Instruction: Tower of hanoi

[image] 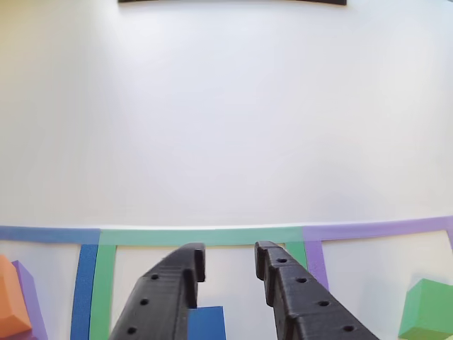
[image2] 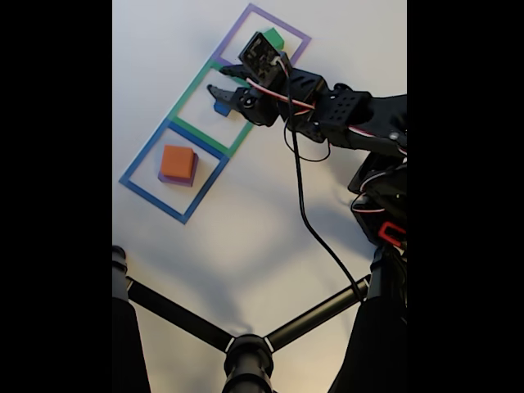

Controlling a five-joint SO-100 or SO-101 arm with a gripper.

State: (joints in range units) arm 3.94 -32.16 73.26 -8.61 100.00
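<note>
My black gripper (image: 230, 251) is open over the green-taped middle square (image2: 182, 92). A small blue block (image: 206, 323) lies on the table low between the fingers, close to the left finger (image: 170, 283), and nothing is held. In the fixed view the gripper (image2: 223, 82) hovers just beside the blue block (image2: 221, 107). An orange block (image2: 177, 161) sits on top of a purple block (image2: 191, 179) inside the blue-taped square (image2: 147, 151). A green block (image2: 275, 37) stands in the purple-taped square (image2: 246, 16), partly hidden by the wrist camera.
In the other view the orange block (image: 10, 297) on the purple block (image: 30, 294) is at the bottom left and the green block (image: 428, 308) at the bottom right. Beyond the tape lies bare white table (image: 226, 127). A black tripod (image2: 246, 348) and the arm's cable (image2: 303, 205) cross the fixed view.
</note>
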